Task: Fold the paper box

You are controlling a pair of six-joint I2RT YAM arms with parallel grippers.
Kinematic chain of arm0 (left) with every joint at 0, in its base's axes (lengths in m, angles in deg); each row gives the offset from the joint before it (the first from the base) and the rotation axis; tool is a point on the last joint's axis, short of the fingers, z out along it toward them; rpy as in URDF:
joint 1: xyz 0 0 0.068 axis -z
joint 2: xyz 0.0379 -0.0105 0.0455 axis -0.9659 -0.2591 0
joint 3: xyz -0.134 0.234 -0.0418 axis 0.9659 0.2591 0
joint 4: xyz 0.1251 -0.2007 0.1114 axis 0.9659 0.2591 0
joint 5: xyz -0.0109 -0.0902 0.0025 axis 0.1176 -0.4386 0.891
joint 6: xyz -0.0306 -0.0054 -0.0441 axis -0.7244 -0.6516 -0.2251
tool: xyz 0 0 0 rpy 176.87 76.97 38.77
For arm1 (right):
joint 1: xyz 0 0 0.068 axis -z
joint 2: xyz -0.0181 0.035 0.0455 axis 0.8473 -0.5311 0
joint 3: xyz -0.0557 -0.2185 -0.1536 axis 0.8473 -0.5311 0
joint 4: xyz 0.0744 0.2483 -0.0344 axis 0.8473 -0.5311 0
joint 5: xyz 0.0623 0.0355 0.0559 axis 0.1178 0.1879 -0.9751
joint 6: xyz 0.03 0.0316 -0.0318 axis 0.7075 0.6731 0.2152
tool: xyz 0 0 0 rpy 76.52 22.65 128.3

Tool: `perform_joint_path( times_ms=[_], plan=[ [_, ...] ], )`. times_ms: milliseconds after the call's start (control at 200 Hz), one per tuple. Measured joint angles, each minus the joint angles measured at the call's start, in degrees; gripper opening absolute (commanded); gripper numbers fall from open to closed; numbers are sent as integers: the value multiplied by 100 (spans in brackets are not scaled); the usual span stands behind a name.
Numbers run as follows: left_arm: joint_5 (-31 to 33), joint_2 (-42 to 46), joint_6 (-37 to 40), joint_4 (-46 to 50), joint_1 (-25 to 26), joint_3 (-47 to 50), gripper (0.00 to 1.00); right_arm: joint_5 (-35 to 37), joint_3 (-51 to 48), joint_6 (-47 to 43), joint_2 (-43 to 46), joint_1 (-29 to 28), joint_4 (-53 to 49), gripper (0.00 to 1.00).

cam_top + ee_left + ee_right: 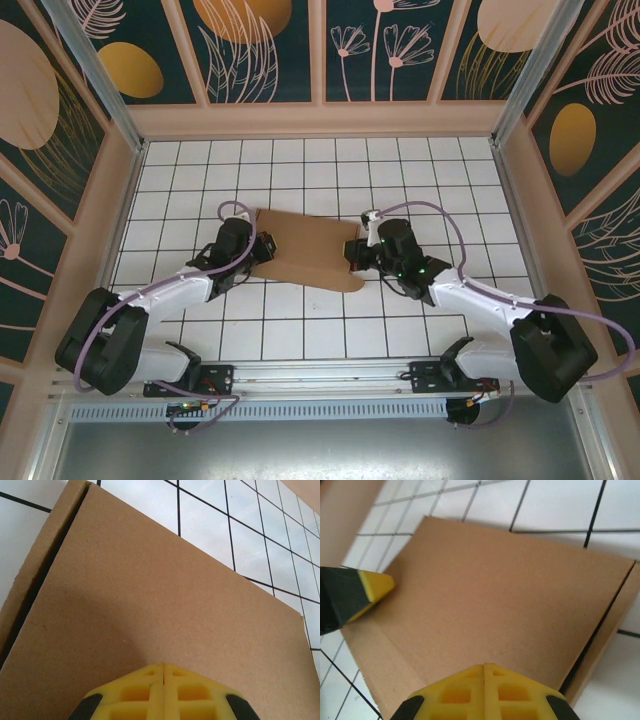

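Top external view: the paper box is mostly folded on the bench, its ends met by the left gripper and right gripper, both closed together, empty. Light, stiff cardboard is judged; flap edges are best gripped.

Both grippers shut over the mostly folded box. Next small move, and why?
Probably open the right gripper and shift it outward to the front flap, to tuck that flap in. The paper box is mostly folded, its lid down and front flap still out. The right gripper and the left gripper are both shut with tips over the main panel, gripping nothing, so no flap can be tucked in yet.
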Motion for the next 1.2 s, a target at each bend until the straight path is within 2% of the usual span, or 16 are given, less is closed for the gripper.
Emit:
perform_joint_path(
  times_ms=[230, 550, 651, 786, 821, 896, 991, 1116, 1196],
  plan=[
    [-9, -315, -219, -400, 0, 240, 0, 494, 774, 63, -1436, -223, -796, 0],
    [-7, -619, -546, -1248, -44, 374, 0, 1054, 1021, 208, -1657, -269, -796, 0],
    [-7, -420, -529, -841, -31, 302, 0, 1029, 981, 175, -1502, -264, -911, 13],
    [122, 76, -214, 221, 0, -142, 25, 706, 973, 96, -1034, -175, -1255, 27],
    [201, 221, -90, 466, -2, -334, 33, 612, 975, 48, -868, -140, -1279, 33],
    [448, 511, 192, 855, -2, -791, 50, 570, 997, -42, -520, -92, -1351, 38],
    [772, 702, 544, 1202, -2, -1270, 58, 601, 1084, -131, -258, -31, -1462, 52],
    [966, 743, 964, 1467, -68, -1497, 68, 645, 1091, -85, -199, 136, -1563, 76],
    [1025, 726, 1128, 1735, -160, -1502, 74, 732, 1071, -127, -199, 212, -1650, 81]
  ],
)
